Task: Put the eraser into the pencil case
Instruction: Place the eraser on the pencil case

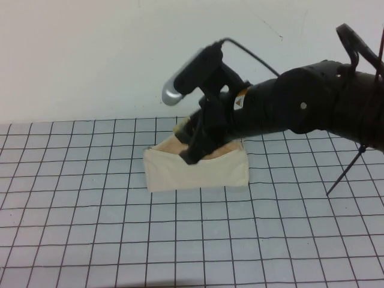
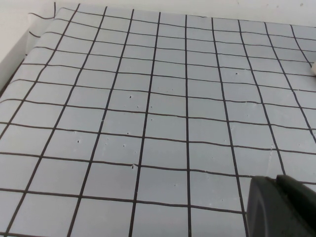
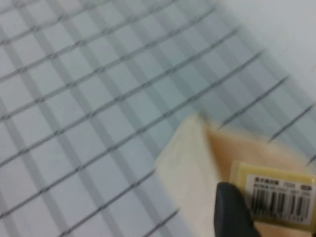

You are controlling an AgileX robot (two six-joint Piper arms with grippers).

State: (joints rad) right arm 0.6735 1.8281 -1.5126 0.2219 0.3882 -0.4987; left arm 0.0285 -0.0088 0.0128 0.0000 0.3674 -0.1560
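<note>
The pencil case [image 1: 198,171] is a cream-white pouch lying on the gridded mat near the middle, its mouth open and showing peach lining [image 3: 232,148]. My right gripper [image 1: 193,153] reaches above the open mouth from the right. In the right wrist view the pale yellow eraser [image 3: 276,197] with its barcode label sits against a black finger [image 3: 232,212], over the lining. My left gripper [image 2: 281,207] shows only as a dark body at the edge of the left wrist view, over bare mat, and is out of the high view.
The gridded mat [image 1: 90,228] covers the table up to a white wall behind. The right arm [image 1: 312,108] spans the right side above the mat, with a thin black cable [image 1: 348,168] hanging beside it.
</note>
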